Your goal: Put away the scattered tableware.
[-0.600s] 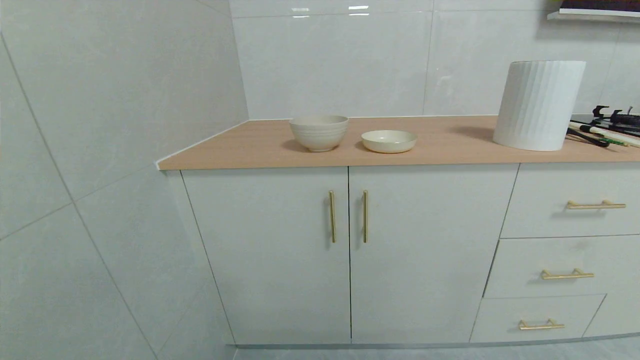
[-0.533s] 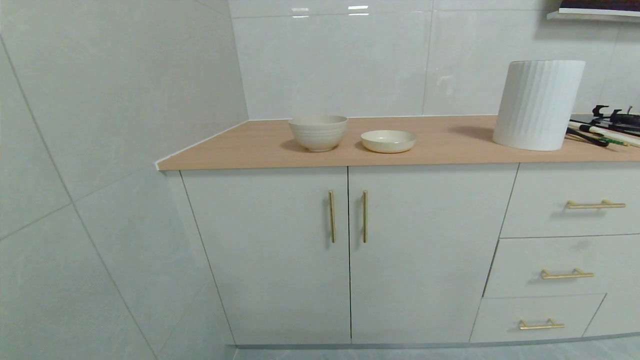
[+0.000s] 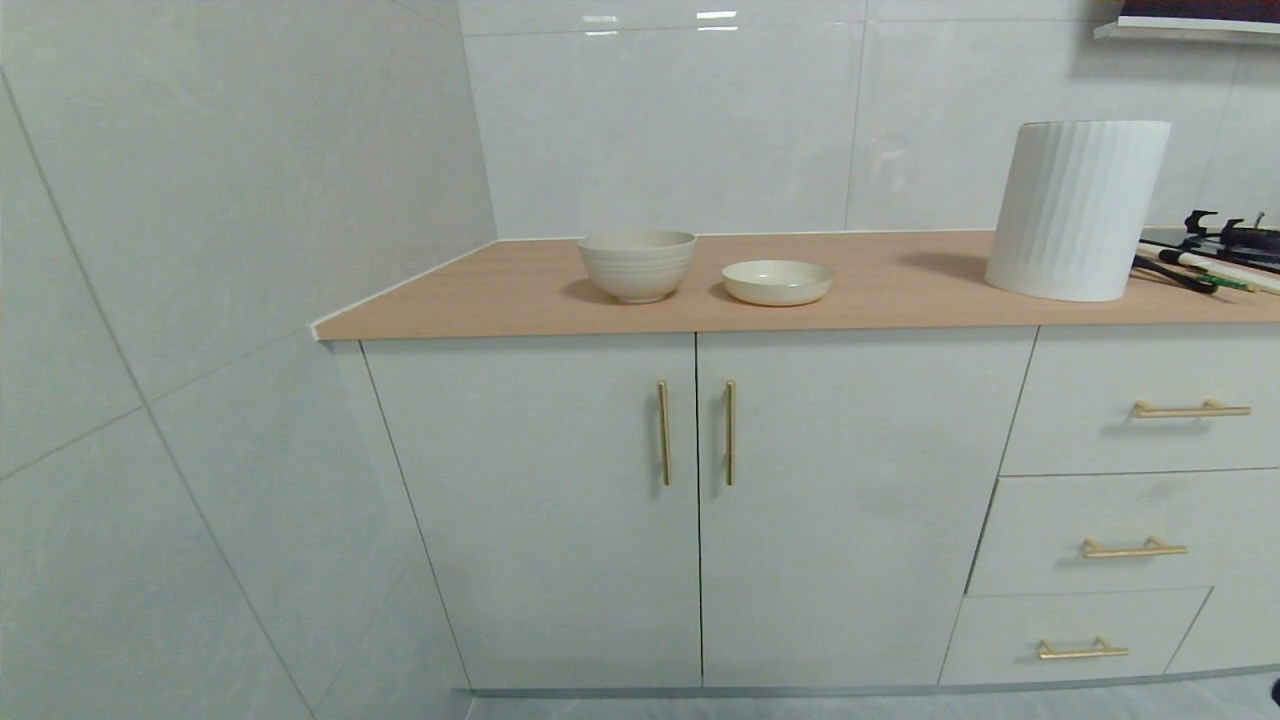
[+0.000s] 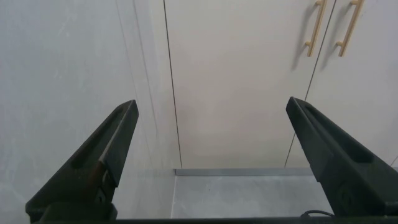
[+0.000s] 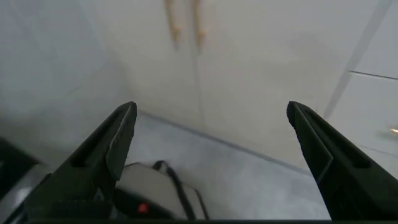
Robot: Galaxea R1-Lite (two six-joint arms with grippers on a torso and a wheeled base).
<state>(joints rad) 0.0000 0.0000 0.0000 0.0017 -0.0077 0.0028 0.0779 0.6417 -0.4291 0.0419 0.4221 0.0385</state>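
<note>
Pale glossy tiles cover the wall [image 3: 230, 200] that meets a white cabinet [image 3: 540, 520] in a kitchen corner. Both cabinet doors are shut. A wooden countertop [image 3: 900, 290] runs along the top of the cabinet. Three closed drawers [image 3: 1100, 500] are stacked to the right of the doors.

A tall white ribbed canister [image 3: 1078, 210] stands upright towards the right end of the countertop.

The left gripper [image 4: 211, 109] hangs low in front of the left door, near the grey floor [image 4: 236, 196], its two dark fingers spread wide with nothing between them. The right gripper [image 5: 211, 109] is likewise spread wide and holds nothing; it is above the floor before the doors.

A cream bowl [image 3: 637, 265] sits upright on the countertop above the left door. A shallow cream dish [image 3: 777, 282] lies just beside the bowl on its right, apart from it, above the right door.

Two slim gold handles [image 3: 664, 432] hang vertically side by side where the doors meet. Dark and pale utensils [image 3: 1210, 262] lie at the right edge of the countertop, just beside the canister.
</note>
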